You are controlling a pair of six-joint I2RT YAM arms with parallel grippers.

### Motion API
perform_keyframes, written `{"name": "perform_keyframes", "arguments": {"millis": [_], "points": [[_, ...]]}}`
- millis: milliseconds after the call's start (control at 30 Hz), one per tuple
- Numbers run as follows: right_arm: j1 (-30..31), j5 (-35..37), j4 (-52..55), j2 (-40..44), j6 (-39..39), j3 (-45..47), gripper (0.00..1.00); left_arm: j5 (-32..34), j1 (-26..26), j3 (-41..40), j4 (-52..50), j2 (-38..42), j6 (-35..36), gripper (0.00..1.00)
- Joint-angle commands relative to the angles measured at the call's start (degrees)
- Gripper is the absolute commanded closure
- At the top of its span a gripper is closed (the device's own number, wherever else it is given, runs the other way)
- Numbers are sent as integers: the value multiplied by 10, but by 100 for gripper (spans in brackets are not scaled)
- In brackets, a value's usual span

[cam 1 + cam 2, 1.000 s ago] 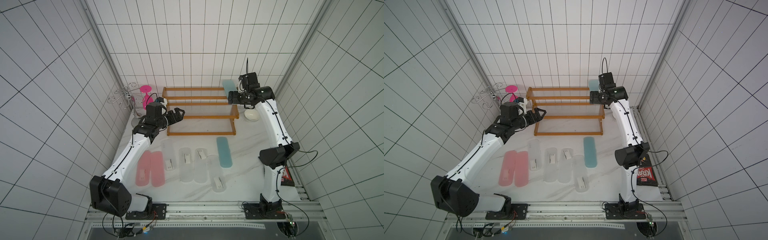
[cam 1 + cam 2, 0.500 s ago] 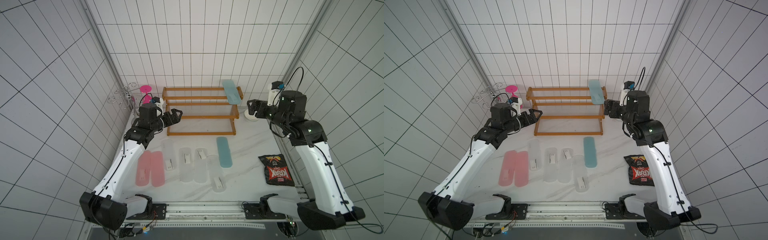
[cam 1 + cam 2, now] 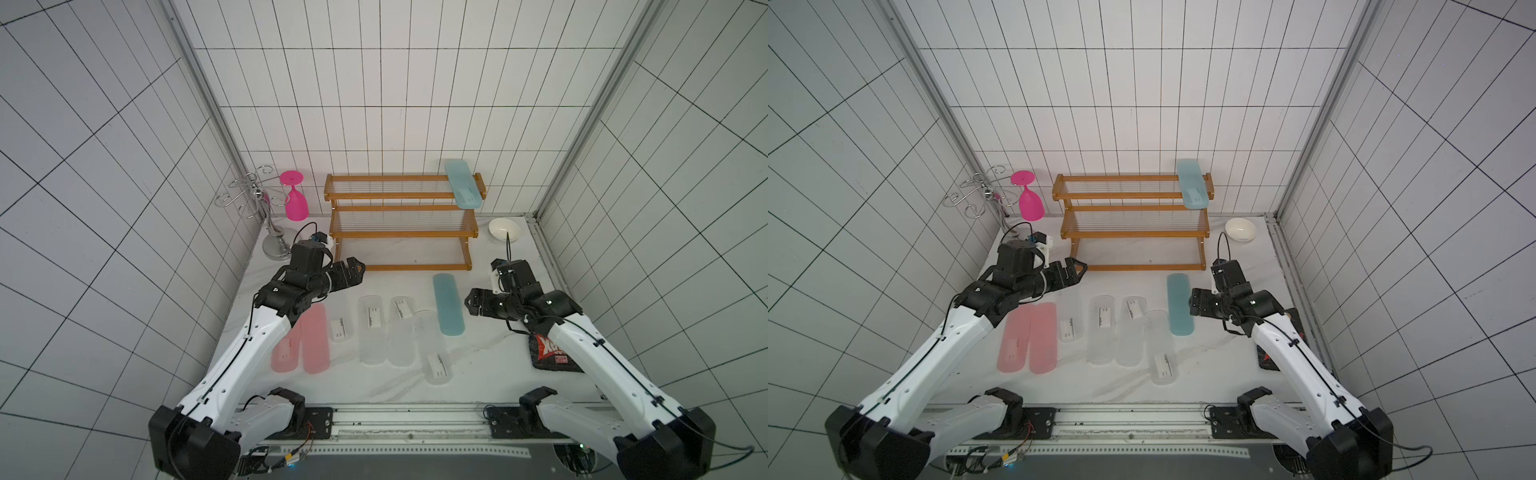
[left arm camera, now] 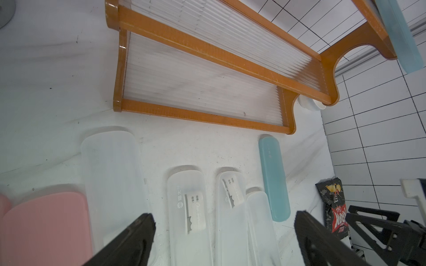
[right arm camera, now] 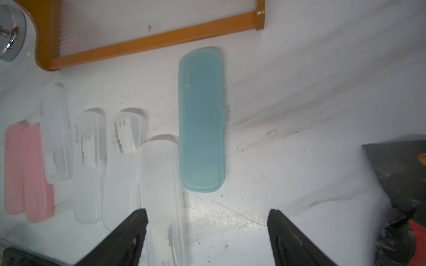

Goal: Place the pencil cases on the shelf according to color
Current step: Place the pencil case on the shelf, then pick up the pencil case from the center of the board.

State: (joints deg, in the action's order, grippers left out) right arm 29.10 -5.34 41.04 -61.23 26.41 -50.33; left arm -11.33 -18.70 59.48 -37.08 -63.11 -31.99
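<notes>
At the far left corner of the table (image 3: 490, 374): silver wire stand (image 3: 275, 248), pink glass (image 3: 296, 203) hanging upside down on it. Not task items.

My left arm (image 3: 266, 332) reaches in from the near left. Left jaws are spread wide with nothing between them, above the far end of the leftmost clear case and in front of the shelf's left front corner.

Row of pencil cases flat on the table, long sides side by side:
- Two pink cases, first (image 3: 286, 351) and second (image 3: 316, 336), touching. My left arm covers their far ends in a top view.
- Four clear cases: first (image 3: 1069, 318), second (image 3: 371, 332), third (image 3: 402, 332), fourth (image 3: 433, 351). The fourth is set nearer to me than the rest. White labels show on the clear ones.
- One light blue case (image 3: 448, 303), set farther back, its far end close to the shelf's front rail.

The shelf (image 3: 401, 208) stands against the back wall. The second light blue case (image 3: 463, 189) lies across the right end of the top tier, its near end past the front rail.

A white bowl (image 3: 504, 230) sits right of the shelf.

My right arm (image 3: 582, 345) comes in from the near right. Right jaws are wide apart, holding nothing, over bare table just right of the table's blue case and pointing toward it. A snack bag (image 3: 552, 353) lies partly under that arm.
</notes>
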Motion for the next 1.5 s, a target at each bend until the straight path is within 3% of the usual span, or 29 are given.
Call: {"name": "perform_keyframes", "arguments": {"millis": [0, 200, 467, 900, 1067, 1300, 1467], "points": [[28, -10, -75, -28, 39, 41, 14, 11, 0, -8, 24, 0, -17, 1], [55, 2, -142, -112, 50, 66, 14, -6, 0, -16, 53, -6, -54, 2], [65, 3, -218, -210, 53, 60, 13, 0, -1, -9, 47, 2, -50, 2], [77, 89, -174, -311, 20, 17, 13, 0, -4, -4, 47, -13, -50, 2], [74, 139, -137, -280, 21, 33, 13, 4, -10, -2, 46, -15, -49, 2], [72, 103, -124, -194, 12, 75, 10, 10, -15, -3, 47, -14, -50, 2], [64, 83, -127, -153, -1, 98, 2, 17, -16, -7, 48, -11, -47, 2]]}}
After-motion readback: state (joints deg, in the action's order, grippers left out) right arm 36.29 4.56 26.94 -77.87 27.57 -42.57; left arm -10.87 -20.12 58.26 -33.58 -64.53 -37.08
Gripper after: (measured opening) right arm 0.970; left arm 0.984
